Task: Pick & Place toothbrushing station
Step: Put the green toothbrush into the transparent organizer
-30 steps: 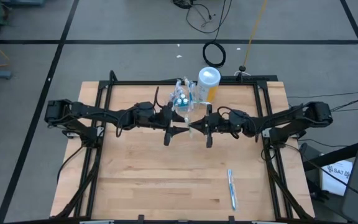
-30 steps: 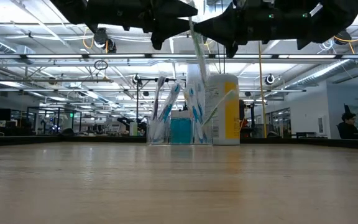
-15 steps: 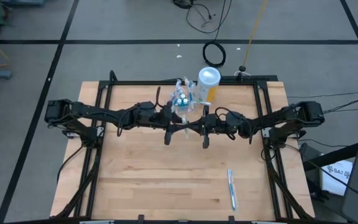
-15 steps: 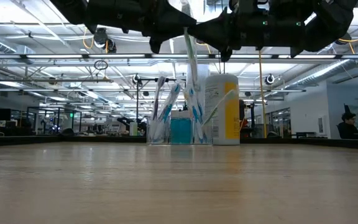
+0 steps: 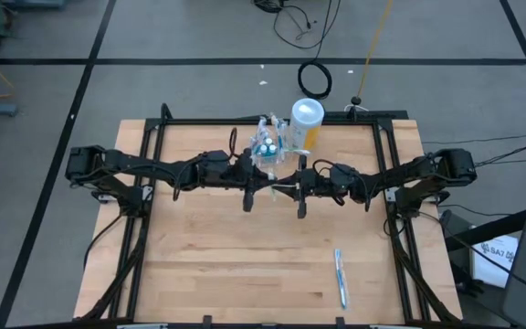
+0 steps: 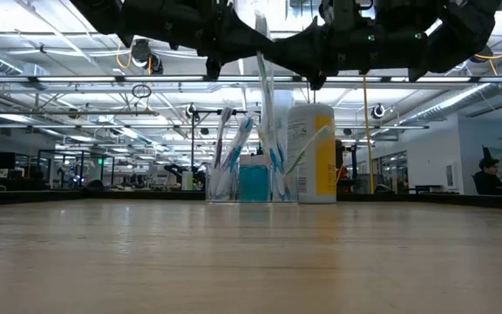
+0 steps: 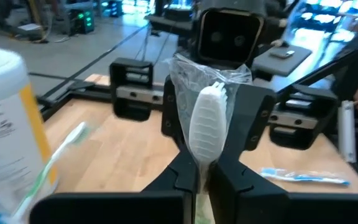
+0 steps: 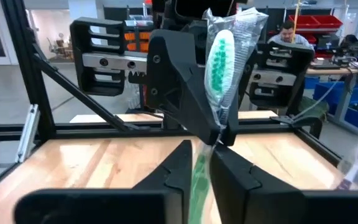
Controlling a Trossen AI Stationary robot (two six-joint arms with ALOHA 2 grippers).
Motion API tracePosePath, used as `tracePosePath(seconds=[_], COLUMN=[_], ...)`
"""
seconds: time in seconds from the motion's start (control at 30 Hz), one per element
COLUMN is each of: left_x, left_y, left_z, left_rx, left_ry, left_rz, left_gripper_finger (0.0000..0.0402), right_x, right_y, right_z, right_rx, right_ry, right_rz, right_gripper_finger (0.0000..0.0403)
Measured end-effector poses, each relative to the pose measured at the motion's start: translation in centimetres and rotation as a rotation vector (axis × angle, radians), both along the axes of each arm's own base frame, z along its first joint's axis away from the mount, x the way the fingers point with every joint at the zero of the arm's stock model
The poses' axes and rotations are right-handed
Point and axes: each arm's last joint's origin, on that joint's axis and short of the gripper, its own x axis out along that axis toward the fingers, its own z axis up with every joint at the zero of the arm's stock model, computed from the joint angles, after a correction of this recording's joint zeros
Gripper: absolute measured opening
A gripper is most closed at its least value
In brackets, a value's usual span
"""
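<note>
**A:** What step is this?

**B:** A handover above mid-table. Both the left gripper (image 5: pixel 261 188) and right gripper (image 5: pixel 287 189) pinch one wrapped toothbrush (image 8: pixel 219 59).

**A:** Next?

**B:** Probably one lets go; the other carries it to the cup (image 5: pixel 272 144) behind.

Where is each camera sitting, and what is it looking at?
High: above, looking straight down at the table; both arms show.
Low: at tabletop height, looking across at the cup and canister; grippers overhead.
Left wrist: past the left gripper at the right one.
Right wrist: past the right gripper at the left one.
Shared: both wrist views show the wrapped toothbrush between the grippers.
</note>
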Motion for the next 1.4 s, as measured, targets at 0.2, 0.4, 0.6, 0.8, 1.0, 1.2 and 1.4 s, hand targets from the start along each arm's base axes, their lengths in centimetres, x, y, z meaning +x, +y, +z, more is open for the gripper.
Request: tracePosePath(seconds=[0.2, 0.4, 0.6, 0.8, 1.0, 1.2, 1.4], left_x=[-0.1, -0.2, -1.1, -2.1, -2.8, -3.4, -3.5], left_y=[0.4, 0.6, 1.9, 3.5, 5.9, 7.5, 8.0], left_z=[-0.4, -0.8, -0.3, 0.9, 0.8, 0.3, -0.2], left_rx=[0.005, 0.01, 0.052, 0.18, 0.189, 0.16, 0.052], left_ry=[0.041, 0.086, 0.112, 0.102, 0.122, 0.167, 0.178], left_rz=[0.053, 0.114, 0.331, 0.607, 0.777, 0.832, 0.776], left_gripper_finger=[0.0009, 0.0018, 0.0021, 0.001, 0.0026, 0.0007, 0.0034], right_x=[-0.2, -1.5, -3.7, -5.4, -5.9, -5.9, -5.9], right_y=[-0.2, -0.7, -0.6, -0.5, -0.5, -0.5, -0.5], right_z=[0.0, 0.9, 2.3, 3.3, 3.3, 3.3, 3.3], right_rx=[-0.006, 0.001, -0.003, 0.001, 0.018, 0.014, 0.014], right_ry=[0.029, 0.113, 0.217, 0.254, 0.286, 0.287, 0.287], right_rz=[-0.03, -0.129, -0.144, -0.143, -0.145, -0.144, -0.144], right_gripper_finger=[0.0095, 0.0127, 0.0136, 0.0131, 0.0131, 0.013, 0.013])
